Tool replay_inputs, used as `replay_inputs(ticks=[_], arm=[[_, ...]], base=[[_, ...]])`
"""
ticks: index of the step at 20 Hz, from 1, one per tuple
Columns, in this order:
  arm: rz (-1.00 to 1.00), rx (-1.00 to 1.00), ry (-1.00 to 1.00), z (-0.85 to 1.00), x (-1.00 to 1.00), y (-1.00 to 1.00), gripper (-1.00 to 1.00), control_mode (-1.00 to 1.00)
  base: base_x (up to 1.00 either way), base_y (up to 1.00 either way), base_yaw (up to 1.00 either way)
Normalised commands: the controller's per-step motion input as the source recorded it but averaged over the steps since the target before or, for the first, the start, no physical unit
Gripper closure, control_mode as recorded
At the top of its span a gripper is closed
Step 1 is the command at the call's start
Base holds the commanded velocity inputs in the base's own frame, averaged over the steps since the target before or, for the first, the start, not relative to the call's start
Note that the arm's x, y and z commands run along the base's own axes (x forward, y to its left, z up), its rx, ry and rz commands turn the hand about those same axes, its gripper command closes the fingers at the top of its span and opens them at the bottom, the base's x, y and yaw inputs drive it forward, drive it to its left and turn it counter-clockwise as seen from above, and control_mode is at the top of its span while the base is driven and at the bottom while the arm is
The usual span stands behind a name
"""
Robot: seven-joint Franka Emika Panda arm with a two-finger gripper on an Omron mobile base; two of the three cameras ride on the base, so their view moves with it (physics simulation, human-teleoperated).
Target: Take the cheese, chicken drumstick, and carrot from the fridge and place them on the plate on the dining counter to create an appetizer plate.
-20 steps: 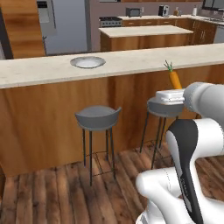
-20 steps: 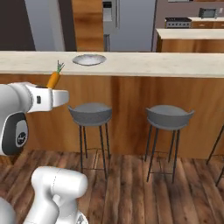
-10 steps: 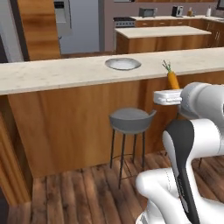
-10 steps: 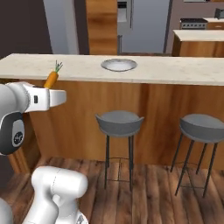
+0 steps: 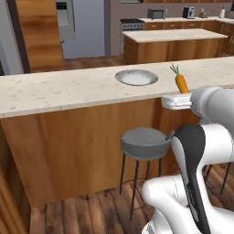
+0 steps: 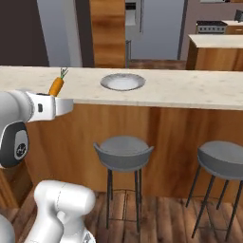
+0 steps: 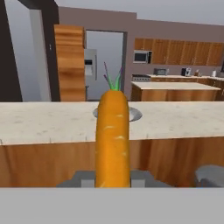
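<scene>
The end effector (image 7: pixel 113 178) is clenched on the carrot (image 7: pixel 113 140), held upright with its green top up, short of the dining bench (image 5: pixel 55 91) where the plate (image 5: pixel 136 77) lies at about 12 o'clock beyond it.
</scene>
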Motion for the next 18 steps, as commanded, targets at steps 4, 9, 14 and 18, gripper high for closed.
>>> replay_inputs(ticks=[4, 9, 14, 18], arm=[[0.0, 0.0, 0.0, 0.0, 0.0, 0.0, 1.0, 1.0], [0.0, 0.0, 0.0, 0.0, 0.0, 0.0, 1.0, 1.0], [0.0, 0.0, 0.0, 0.0, 0.0, 0.0, 1.0, 1.0], [0.0, 0.0, 0.0, 0.0, 0.0, 0.0, 1.0, 1.0]], base=[[0.87, -0.26, 0.0], [0.87, -0.39, 0.0], [0.72, -0.38, 0.09], [0.56, -0.32, 0.16]])
